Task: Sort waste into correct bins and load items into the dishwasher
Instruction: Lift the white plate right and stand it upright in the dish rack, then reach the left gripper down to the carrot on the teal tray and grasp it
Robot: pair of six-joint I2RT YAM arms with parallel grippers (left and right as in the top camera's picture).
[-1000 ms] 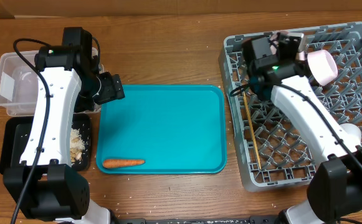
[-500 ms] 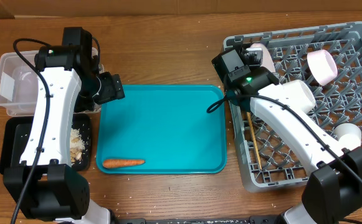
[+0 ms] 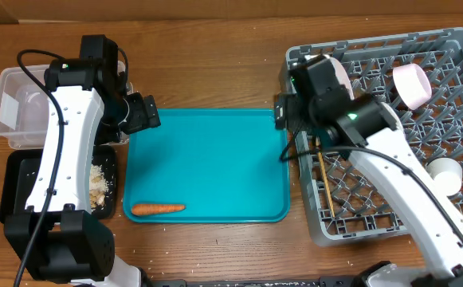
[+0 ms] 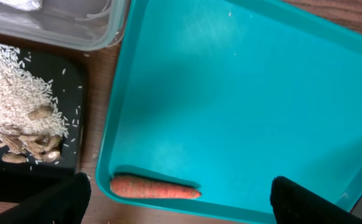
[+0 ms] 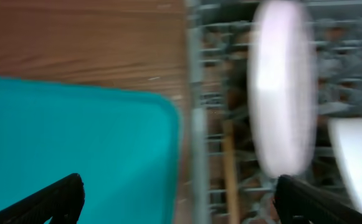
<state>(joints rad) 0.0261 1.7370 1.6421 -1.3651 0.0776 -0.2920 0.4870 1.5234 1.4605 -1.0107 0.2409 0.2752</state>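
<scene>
The orange carrot (image 3: 158, 209) (image 4: 156, 186) lies at the front left corner of the teal tray (image 3: 215, 159). My left gripper (image 3: 139, 113) (image 4: 177, 205) hangs open over that tray's left side, the carrot between its fingertips in the left wrist view and below them. Pale food scraps (image 3: 100, 187) (image 4: 19, 106) lie in the black tray (image 3: 20, 191), in front of the clear tub (image 3: 20, 108). My right gripper (image 3: 283, 112) (image 5: 181, 202) is open and holds nothing, over the grey rack's left wall (image 3: 299, 159). A white plate (image 3: 339, 76) (image 5: 280, 93) stands on edge in the rack.
In the rack there are also a pink bowl (image 3: 413, 84) at the back, a white cup (image 3: 445, 177) at the right and wooden chopsticks (image 3: 323, 179) (image 5: 229, 162) along the left side. The right wrist view is blurred by motion.
My right gripper has opened and swung from the rack's back left towards the tray's right edge, leaving the plate standing in the rack. The left arm has stayed put.
</scene>
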